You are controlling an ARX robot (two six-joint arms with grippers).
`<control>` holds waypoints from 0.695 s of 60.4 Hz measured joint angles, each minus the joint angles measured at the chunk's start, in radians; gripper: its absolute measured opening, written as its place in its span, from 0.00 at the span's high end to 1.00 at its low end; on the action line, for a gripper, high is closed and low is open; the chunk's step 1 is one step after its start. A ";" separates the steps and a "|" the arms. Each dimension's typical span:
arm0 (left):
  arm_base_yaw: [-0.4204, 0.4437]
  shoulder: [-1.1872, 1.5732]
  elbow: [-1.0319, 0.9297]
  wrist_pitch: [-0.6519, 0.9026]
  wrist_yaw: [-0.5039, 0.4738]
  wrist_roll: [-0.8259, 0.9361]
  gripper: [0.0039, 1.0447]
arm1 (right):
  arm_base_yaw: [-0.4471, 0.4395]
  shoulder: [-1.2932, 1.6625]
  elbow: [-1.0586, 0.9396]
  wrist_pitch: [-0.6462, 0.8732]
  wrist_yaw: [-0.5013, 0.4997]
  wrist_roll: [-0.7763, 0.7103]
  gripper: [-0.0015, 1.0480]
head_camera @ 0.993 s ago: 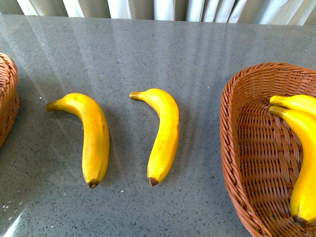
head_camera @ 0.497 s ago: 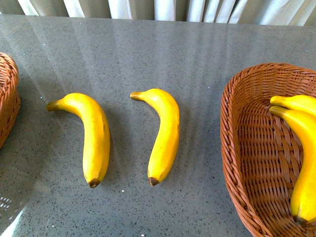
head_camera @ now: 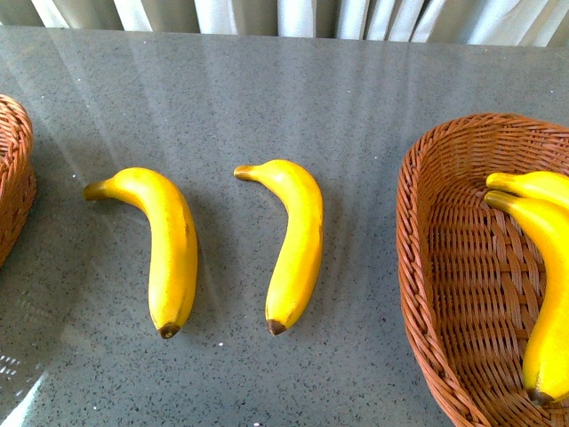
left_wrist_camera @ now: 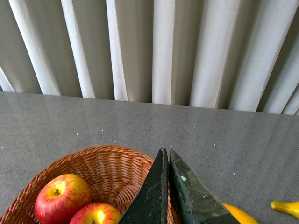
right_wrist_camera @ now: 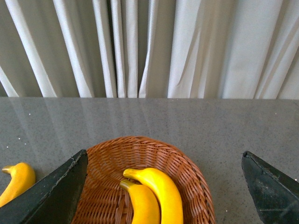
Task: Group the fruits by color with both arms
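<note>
A: Front view first. What lies on the desk (head_camera: 356, 107)?

B: Two loose fruits lie between the baskets, the left banana (head_camera: 169, 249) and the middle banana (head_camera: 293, 245). They are side by side but apart, with their brown tips toward the near edge. I judge they lie on the bare desk because they are not yet sorted.

A: And the baskets?

B: The right basket (head_camera: 411, 231) holds the far banana (head_camera: 538, 187) and the near banana (head_camera: 547, 294), close against each other, so that is the yellow side. Only a sliver of the left basket (head_camera: 13, 178) shows. No arm is in this view.

A: Left wrist view?

B: The left pincer (left_wrist_camera: 167, 154) has its fingers pressed together on nothing, by the left basket's rim. Inside sit one apple (left_wrist_camera: 62, 198) and a second apple (left_wrist_camera: 96, 214) just beside it, so that is the red side.

A: Right wrist view?

B: The right pincer (right_wrist_camera: 164, 156) is spread wide and empty over the right basket. It is probably free for the next banana.

A: The count?

B: Four bananas, two apples, two baskets, two pincers.
</note>
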 joint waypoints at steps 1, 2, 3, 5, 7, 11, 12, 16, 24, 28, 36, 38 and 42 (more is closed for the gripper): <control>0.000 -0.013 -0.005 -0.008 0.000 0.000 0.99 | 0.000 0.000 0.000 0.000 0.000 0.000 0.09; 0.000 -0.019 -0.007 -0.011 0.000 0.000 0.99 | 0.000 0.000 0.000 0.000 0.000 0.000 0.09; 0.000 -0.032 -0.012 -0.018 0.000 0.000 0.99 | 0.000 0.000 0.000 0.000 0.000 0.000 0.09; 0.000 -0.051 -0.018 -0.031 0.000 0.001 0.99 | 0.000 0.000 0.000 0.000 0.000 0.000 0.09; 0.000 -0.069 -0.024 -0.043 0.000 0.002 0.99 | 0.000 0.000 0.000 0.000 0.000 0.000 0.09; 0.000 -0.112 -0.038 -0.072 0.000 0.002 0.99 | 0.000 0.000 0.000 0.000 0.000 0.000 0.09; 0.000 -0.119 -0.040 -0.077 0.000 0.002 0.99 | 0.000 0.000 0.000 0.000 0.000 0.000 0.09; 0.000 -0.131 -0.071 -0.045 0.000 0.002 0.99 | 0.000 0.000 0.000 0.000 0.000 0.000 0.09; 0.000 -0.188 -0.093 -0.097 0.001 0.003 0.99 | 0.000 0.000 0.000 0.000 0.000 0.000 0.09; 0.000 -0.239 -0.093 -0.140 0.000 0.003 0.99 | 0.000 0.000 0.000 0.000 0.000 0.000 0.09; 0.000 -0.314 -0.093 -0.207 0.000 0.003 0.99 | 0.000 0.000 0.000 0.000 0.000 0.000 0.09; 0.000 -0.332 -0.093 -0.224 0.000 0.003 0.99 | 0.000 0.000 0.000 0.000 0.000 0.000 0.09; 0.000 -0.372 -0.093 -0.263 0.000 0.003 0.99 | 0.000 0.000 0.000 0.000 0.000 0.000 0.09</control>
